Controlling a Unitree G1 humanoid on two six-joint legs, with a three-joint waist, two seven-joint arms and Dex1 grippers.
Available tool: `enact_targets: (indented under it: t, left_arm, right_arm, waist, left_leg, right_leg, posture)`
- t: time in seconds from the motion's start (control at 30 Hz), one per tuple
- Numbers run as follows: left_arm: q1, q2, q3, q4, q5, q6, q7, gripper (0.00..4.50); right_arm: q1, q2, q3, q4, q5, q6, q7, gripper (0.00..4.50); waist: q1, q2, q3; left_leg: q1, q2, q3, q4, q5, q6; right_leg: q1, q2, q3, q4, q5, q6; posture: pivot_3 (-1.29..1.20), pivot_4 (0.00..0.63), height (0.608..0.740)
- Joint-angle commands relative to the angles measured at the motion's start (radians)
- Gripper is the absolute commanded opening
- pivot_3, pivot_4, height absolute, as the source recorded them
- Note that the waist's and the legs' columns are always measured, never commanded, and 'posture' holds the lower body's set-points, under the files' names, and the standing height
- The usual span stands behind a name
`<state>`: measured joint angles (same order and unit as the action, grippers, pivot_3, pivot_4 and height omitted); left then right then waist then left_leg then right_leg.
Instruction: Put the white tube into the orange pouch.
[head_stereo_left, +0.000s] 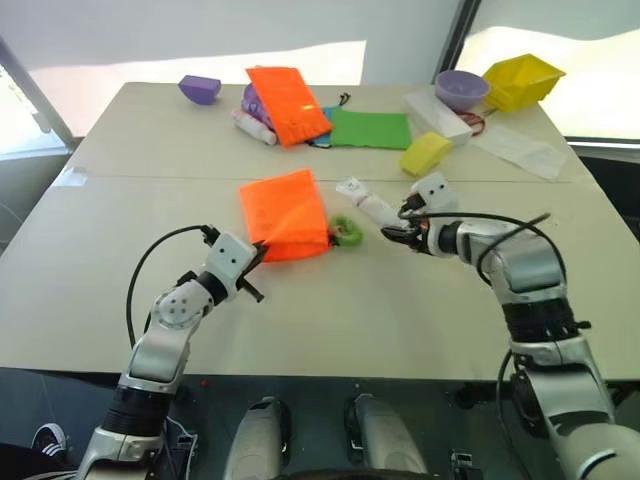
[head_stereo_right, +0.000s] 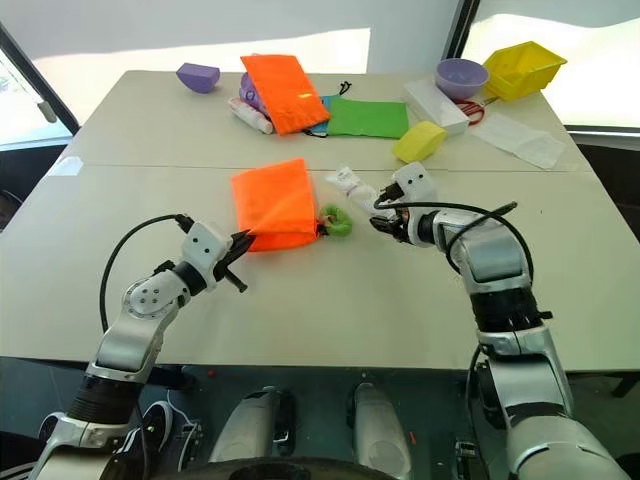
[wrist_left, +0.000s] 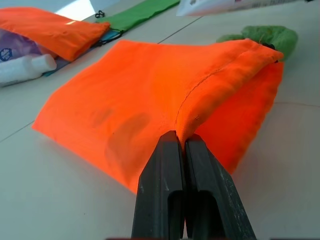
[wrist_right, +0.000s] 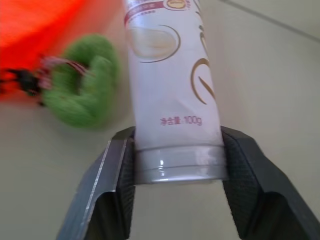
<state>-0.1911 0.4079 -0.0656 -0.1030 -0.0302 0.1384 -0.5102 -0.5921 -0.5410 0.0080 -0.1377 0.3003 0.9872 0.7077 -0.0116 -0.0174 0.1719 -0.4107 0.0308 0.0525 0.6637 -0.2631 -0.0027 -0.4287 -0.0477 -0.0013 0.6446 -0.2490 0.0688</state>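
White tube (wrist_right: 172, 95): held just above the desk (head_stereo_left: 400, 310) at mid-right, just right of the green tuft (head_stereo_left: 347, 231); cap end set between the two fingers of the right tool (head_stereo_left: 397, 233), both pads against its sides, crimped end pointing away toward the far side of the desk.
Orange pouch (head_stereo_left: 285, 212): flat on the desk at centre, left of the tube; near corner pinched and lifted into a fold by the left tool (wrist_left: 184, 150), fingers closed tight on the fabric. Tuft lies touching the pouch's right near corner.
Far side of desk: second orange pouch (head_stereo_left: 286, 101), green pouch (head_stereo_left: 371, 129), purple cup (head_stereo_left: 200, 88), purple bowl (head_stereo_left: 461, 88), yellow bin (head_stereo_left: 522, 80), yellow block (head_stereo_left: 425, 153), white box (head_stereo_left: 437, 116).
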Motion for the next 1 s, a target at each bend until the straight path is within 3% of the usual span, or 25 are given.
enact_targets:
  t: [0.03, 0.13, 0.2, 0.43, 0.67, 0.83, 1.0]
  left_arm:
    - [-0.002, 0.001, 0.002, -0.041, 0.0, -0.011, 0.002, 0.0]
    - [-0.011, 0.005, 0.002, -0.041, -0.003, -0.008, -0.005, 0.0]
    - [-0.021, 0.007, 0.002, -0.036, -0.002, -0.01, -0.008, 0.0]
    - [-0.026, 0.012, 0.002, -0.039, -0.002, -0.013, -0.017, 0.0]
    - [-0.03, 0.009, -0.007, -0.041, 0.001, -0.014, -0.023, 0.0]
    - [-0.034, -0.003, -0.02, -0.048, -0.001, -0.016, -0.027, 0.0]
    - [-0.021, -0.009, -0.032, -0.049, -0.002, -0.022, -0.027, 0.0]
  right_arm:
    - [0.108, -0.081, -0.064, -0.27, 0.198, 0.053, 0.159, 1.83]
    - [0.26, -0.19, 0.074, -0.422, 0.21, 0.048, 0.22, 1.83]
    - [0.292, -0.199, 0.143, -0.433, 0.179, 0.012, 0.201, 1.83]
    - [0.226, -0.008, 0.18, -0.279, 0.087, -0.054, -0.015, 1.83]
    - [0.231, 0.003, 0.17, -0.253, 0.066, -0.047, -0.073, 1.83]
    - [0.208, 0.164, 0.156, -0.27, 0.036, 0.07, -0.276, 1.83]
    - [0.194, 0.248, 0.136, -0.244, 0.011, 0.149, -0.386, 1.83]
  waist:
    - [0.001, 0.0, 0.0]
    - [0.003, -0.001, 0.0]
    - [-0.004, -0.001, 0.0]
    - [-0.003, -0.001, 0.0]
    - [0.001, -0.001, 0.0]
    - [-0.002, -0.001, 0.0]
    - [0.0, -0.001, 0.0]
  left_leg:
    - [0.0, 0.0, -0.001, 0.0, 0.0, 0.0]
    - [0.0, 0.0, -0.002, 0.0, 0.0, 0.0]
    - [0.0, 0.0, -0.001, 0.0, 0.0, 0.0]
    - [0.002, 0.0, -0.001, 0.001, 0.0, 0.0]
    - [-0.001, 0.001, 0.0, 0.001, 0.0, 0.0]
    - [-0.002, 0.002, 0.0, -0.001, 0.0, 0.0]
    - [-0.002, 0.001, 0.0, -0.001, 0.0, 0.0]
  right_leg:
    - [0.0, 0.0, 0.0, 0.0, 0.0, 0.0]
    - [0.002, -0.001, -0.002, -0.002, 0.0, 0.0]
    - [0.002, -0.001, -0.002, -0.004, -0.002, -0.004]
    - [0.002, 0.001, 0.0, -0.004, 0.002, -0.01]
    - [0.002, 0.0, -0.001, -0.008, 0.001, -0.007]
    - [0.001, 0.0, -0.001, -0.011, 0.002, -0.004]
    - [0.001, 0.0, -0.002, -0.01, 0.002, -0.005]
  posture:
    - [0.0, 0.15, 0.74]
    - [0.0, 0.15, 0.74]
    - [0.0, 0.15, 0.74]
    - [0.0, 0.15, 0.74]
    - [0.0, 0.15, 0.74]
    - [0.0, 0.15, 0.74]
    - [0.0, 0.15, 0.74]
